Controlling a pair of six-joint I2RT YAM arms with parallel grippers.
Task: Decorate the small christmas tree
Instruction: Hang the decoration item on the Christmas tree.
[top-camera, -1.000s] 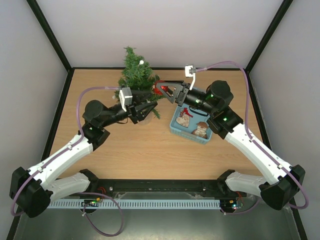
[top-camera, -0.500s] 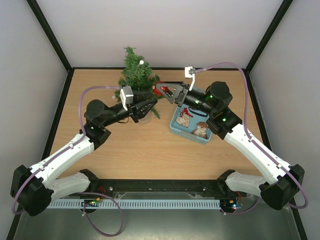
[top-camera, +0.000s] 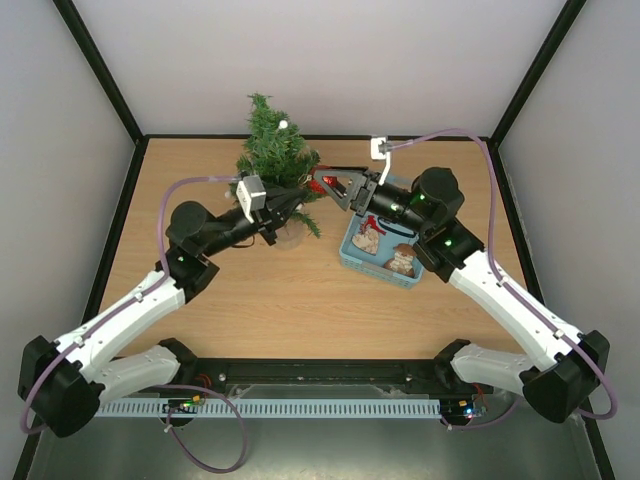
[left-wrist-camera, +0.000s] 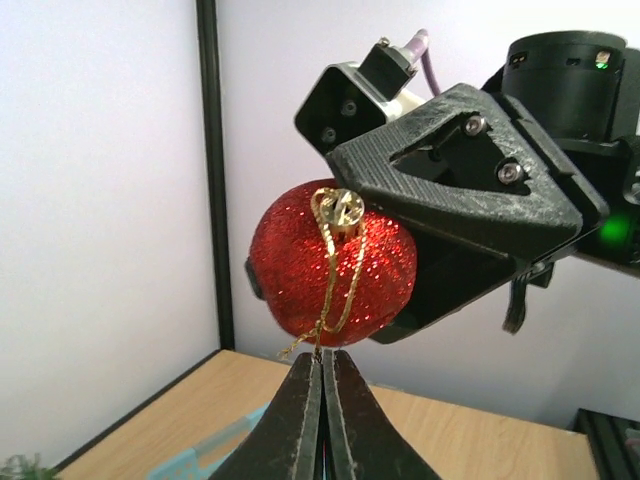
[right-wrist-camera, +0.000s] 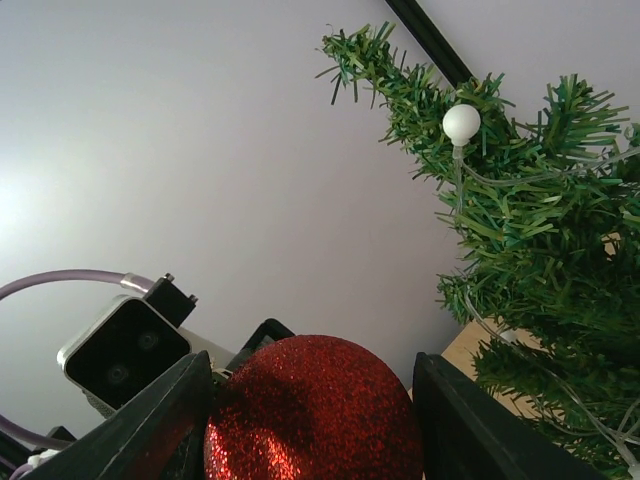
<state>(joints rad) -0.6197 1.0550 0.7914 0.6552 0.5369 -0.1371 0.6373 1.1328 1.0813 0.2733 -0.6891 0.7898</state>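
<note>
At the table's (top-camera: 300, 290) far edge, by the tree (top-camera: 272, 140), your right gripper (top-camera: 328, 184) clamps a red ball (left-wrist-camera: 330, 265); your left gripper (left-wrist-camera: 322, 370) pinches its gold string (left-wrist-camera: 331, 290).

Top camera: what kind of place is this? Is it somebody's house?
Probably a robot test booth, not a house: a left arm and a right arm bolted to a wooden table, shut in by plain white walls on a black frame.
</note>
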